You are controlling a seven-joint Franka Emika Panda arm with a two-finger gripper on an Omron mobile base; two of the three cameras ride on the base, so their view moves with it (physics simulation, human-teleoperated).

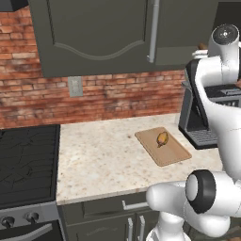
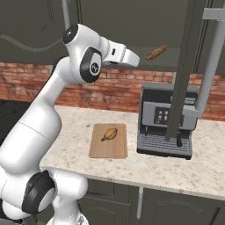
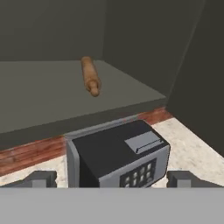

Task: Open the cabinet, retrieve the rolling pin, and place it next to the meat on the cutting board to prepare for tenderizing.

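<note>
1. Cabinet (image 2: pixel 184 66) door swung open above the coffee machine (image 2: pixel 165 123); opening step looks done.
2. Rolling pin (image 3: pixel 90 75) lying flat on the cabinet shelf (image 3: pixel 48 87), above the coffee machine, slightly toward the back wall; untouched.
3. Same pin seen in the right base view as a brown stub above the coffee machine, inside the dark cabinet opening.
4. Gripper (image 3: pixel 111 180) up at shelf height over the coffee machine, pointed toward the pin; jaws spread wide apart, nothing between them.
5. Fingertips (image 3: pixel 41 178) short of the pin, well apart from it; no contact.
6. Cutting board (image 1: pixel 163 146) flat on the bench (image 1: pixel 103 160), just left of the coffee machine.
7. Meat (image 1: pixel 162 138) sitting on the board, toward its back half; bare board beside it, free for the pin.
8. Left to do: reach into the shelf, clamp the pin, pull it out past the open door, lower to the board beside the meat, release.
9. Judged progress: roughly one third, retrieval not yet begun.
10. Risk guess: pin round, could roll on the shelf if nudged off-centre.
</note>
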